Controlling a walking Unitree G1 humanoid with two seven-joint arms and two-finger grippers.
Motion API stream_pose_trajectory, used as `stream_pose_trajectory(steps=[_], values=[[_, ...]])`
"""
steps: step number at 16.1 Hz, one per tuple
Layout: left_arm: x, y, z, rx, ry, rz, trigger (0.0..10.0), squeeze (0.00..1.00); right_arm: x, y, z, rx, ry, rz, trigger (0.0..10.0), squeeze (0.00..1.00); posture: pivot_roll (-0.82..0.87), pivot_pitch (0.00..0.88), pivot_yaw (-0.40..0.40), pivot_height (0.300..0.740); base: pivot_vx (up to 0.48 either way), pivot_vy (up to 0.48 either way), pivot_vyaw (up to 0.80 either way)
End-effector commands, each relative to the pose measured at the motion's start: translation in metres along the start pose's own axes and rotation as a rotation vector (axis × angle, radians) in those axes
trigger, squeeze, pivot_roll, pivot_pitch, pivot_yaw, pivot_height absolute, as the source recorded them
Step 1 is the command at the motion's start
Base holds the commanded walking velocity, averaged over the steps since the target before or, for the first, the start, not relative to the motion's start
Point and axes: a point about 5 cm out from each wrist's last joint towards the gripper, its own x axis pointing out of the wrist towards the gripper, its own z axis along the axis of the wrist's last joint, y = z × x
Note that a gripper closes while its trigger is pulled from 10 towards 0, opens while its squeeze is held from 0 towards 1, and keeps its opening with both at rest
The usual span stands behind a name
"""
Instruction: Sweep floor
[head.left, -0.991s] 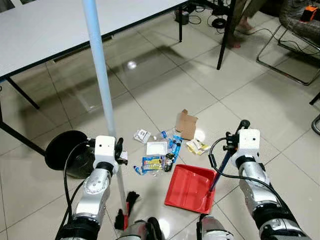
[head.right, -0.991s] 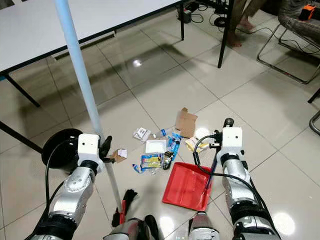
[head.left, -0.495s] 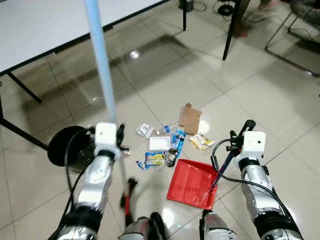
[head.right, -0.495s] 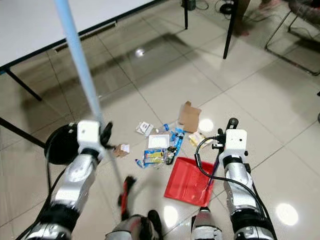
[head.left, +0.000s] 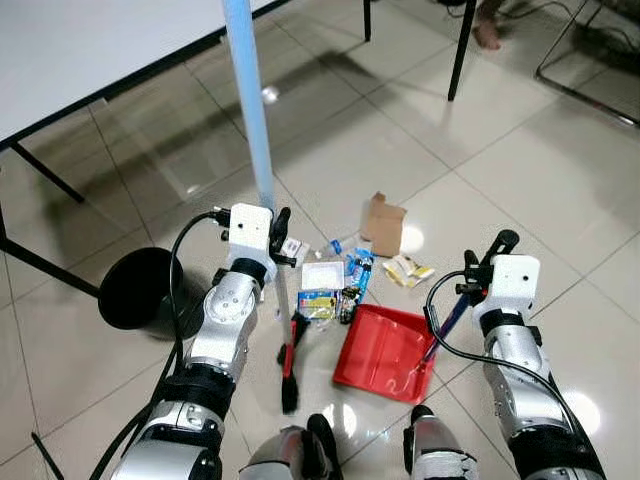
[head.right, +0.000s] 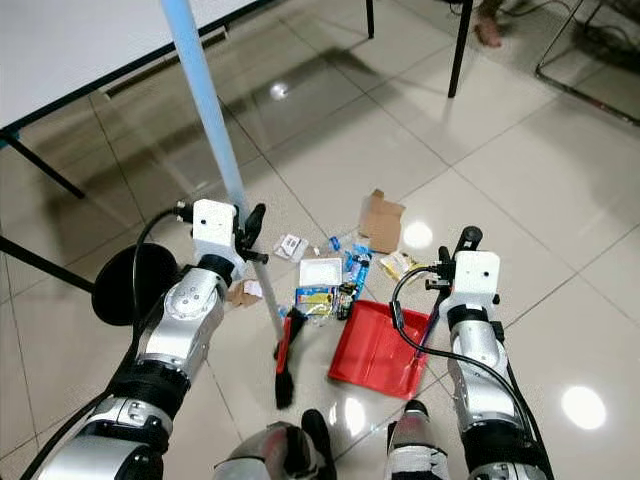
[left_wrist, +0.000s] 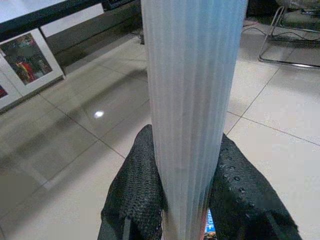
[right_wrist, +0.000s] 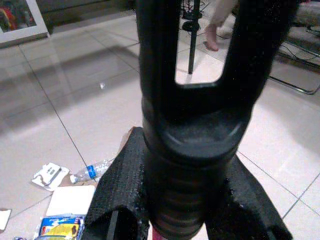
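Two grippers work the tiled floor (head.left: 520, 160): your left gripper (head.left: 280, 237) clenched on the broom (head.left: 252, 120), its head beside the litter pile (head.left: 340, 285), your right gripper (head.left: 480, 275) clasping the red dustpan (head.left: 380, 350)'s handle, so sweep low toward its lip.

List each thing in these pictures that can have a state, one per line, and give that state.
left gripper: shut on the broom pole
broom: pole tilted, head on the floor by the litter
right gripper: shut on the dustpan handle
dustpan: resting on the floor, no litter in it
litter: scattered on the tiles above the dustpan
black bin: upright, open-topped
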Motion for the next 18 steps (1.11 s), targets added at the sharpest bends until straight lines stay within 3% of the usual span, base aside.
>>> stream_pose_trajectory(steps=[1,4,7,10,13,18], values=[[-0.004,0.013,-0.004,0.035,0.003,0.029,10.0,0.0,-0.009,0.005,-0.014,-0.005,0.066,0.031,10.0,0.0,-0.2,0.288,0.227,0.74,0.0,0.0,0.0],[-0.005,0.023,-0.001,0.066,-0.019,0.062,10.0,0.0,-0.01,0.003,-0.013,-0.008,0.07,0.028,10.0,0.0,-0.19,0.3,0.228,0.74,0.0,0.0,0.0],[0.002,0.035,0.012,0.125,-0.067,0.118,10.0,0.0,-0.011,0.004,-0.013,-0.01,0.071,0.03,10.0,0.0,-0.2,0.309,0.231,0.74,0.0,0.0,0.0],[0.01,0.041,0.022,0.128,-0.095,0.138,10.0,0.0,-0.014,0.004,-0.014,-0.011,0.075,0.029,10.0,0.0,-0.2,0.312,0.232,0.74,0.0,0.0,0.0],[0.016,0.036,0.027,0.131,-0.111,0.135,10.0,0.0,-0.015,0.004,-0.013,-0.009,0.074,0.029,10.0,0.0,-0.2,0.311,0.234,0.74,0.0,0.0,0.0],[0.028,0.0,0.035,0.08,-0.146,0.039,10.0,0.0,-0.015,0.007,-0.011,-0.009,0.069,0.03,10.0,0.0,-0.2,0.308,0.238,0.74,0.0,0.0,0.0]])
